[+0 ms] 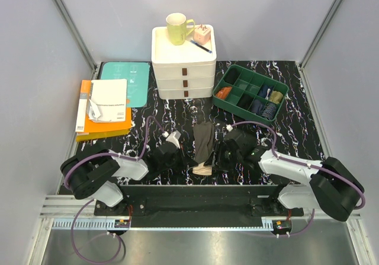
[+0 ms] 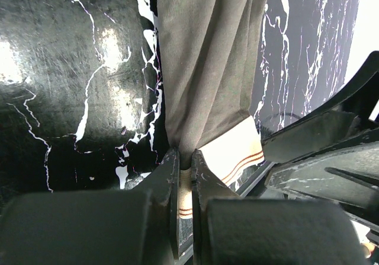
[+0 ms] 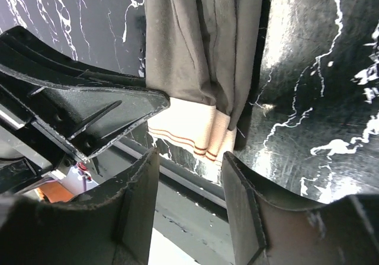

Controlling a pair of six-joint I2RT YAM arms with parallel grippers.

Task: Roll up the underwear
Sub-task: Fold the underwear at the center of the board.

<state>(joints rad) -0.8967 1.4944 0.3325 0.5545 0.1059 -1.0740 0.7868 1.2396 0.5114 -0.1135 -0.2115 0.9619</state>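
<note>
1. Two grippers flank the olive-brown boxer briefs point(image 1: 204, 141), which lie folded into a narrow strip on the black marbled table point(image 1: 296, 134).
2. Left gripper point(image 2: 185, 164) is clamped on the beige waistband point(image 2: 234, 152). Right gripper point(image 3: 189, 155) stands spread beside it, holding nothing.
3. Risk: the left's bite looks thin, though that is hard to judge. Rolling from one pinched corner could skew the strip or pull it open.
</note>
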